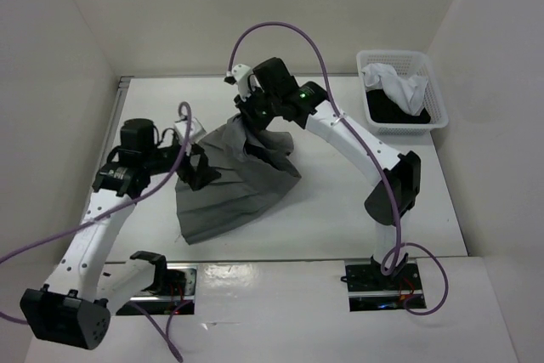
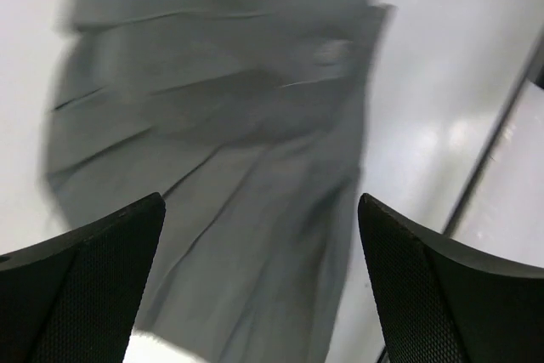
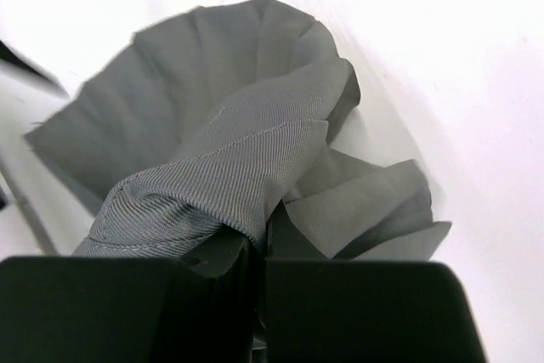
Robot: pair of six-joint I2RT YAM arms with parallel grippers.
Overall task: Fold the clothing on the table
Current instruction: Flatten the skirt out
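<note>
Top external shows the dark grey pleated skirt point(image 1: 223, 197) lying left of centre on the white bench point(image 1: 340, 210), its far edge bunched and lifted. The right gripper point(image 1: 255, 118) is pressed together, pinching that raised fold. The left gripper point(image 1: 198, 172) hangs spread wide over the skirt's left edge, holding nothing. A white basket point(image 1: 404, 129) of garments point(image 1: 399, 89) stands at the far right corner.

The skirt point(image 3: 229, 167) was soft, matt grey cloth with a fine ribbed weave, clearest where the right tool point(image 3: 259, 240) pinched it. The tabletop point(image 2: 425, 125) around the skirt was smooth, white and faintly glossy. Over the skirt, the pads point(image 2: 85, 286) of the left tool point(image 2: 261, 210) were matt black with a fine dotted grain. Far right of the skirt, the basket point(image 1: 406, 127) was white plastic lattice.
</note>
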